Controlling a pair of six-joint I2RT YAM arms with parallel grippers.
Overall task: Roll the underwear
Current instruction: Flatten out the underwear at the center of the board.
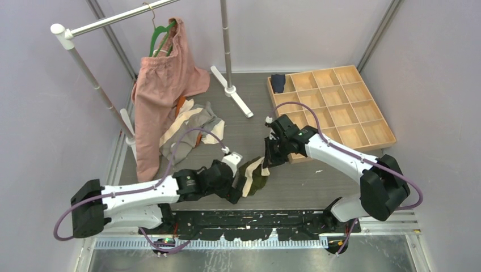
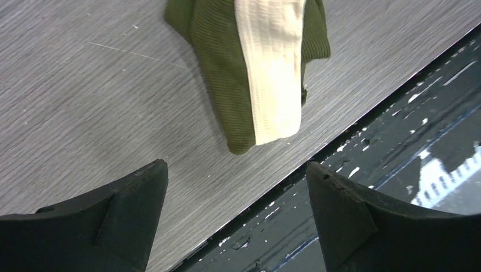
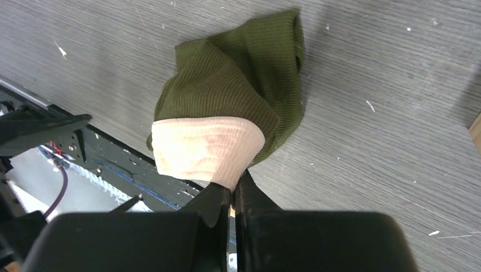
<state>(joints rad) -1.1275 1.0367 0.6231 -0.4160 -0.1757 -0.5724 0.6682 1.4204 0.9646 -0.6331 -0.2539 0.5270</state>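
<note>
An olive green underwear (image 1: 253, 177) with a wide cream waistband lies bunched near the table's front edge. My right gripper (image 1: 268, 161) is shut on the waistband's edge. In the right wrist view the cream band (image 3: 207, 148) rises into the closed right gripper (image 3: 233, 190), and the green cloth (image 3: 232, 73) trails onto the table behind it. My left gripper (image 1: 234, 191) sits just left of the garment, open and empty. In the left wrist view the left gripper (image 2: 237, 175) straddles the table edge, apart from the underwear (image 2: 224, 73).
More underwear lies in a pile (image 1: 190, 124) at the back left, under a pink garment (image 1: 161, 85) on a green hanger (image 1: 161, 33) on a rack. A wooden compartment tray (image 1: 340, 107) at the back right holds a rolled navy piece (image 1: 277, 83). A black rail (image 1: 255, 218) borders the front edge.
</note>
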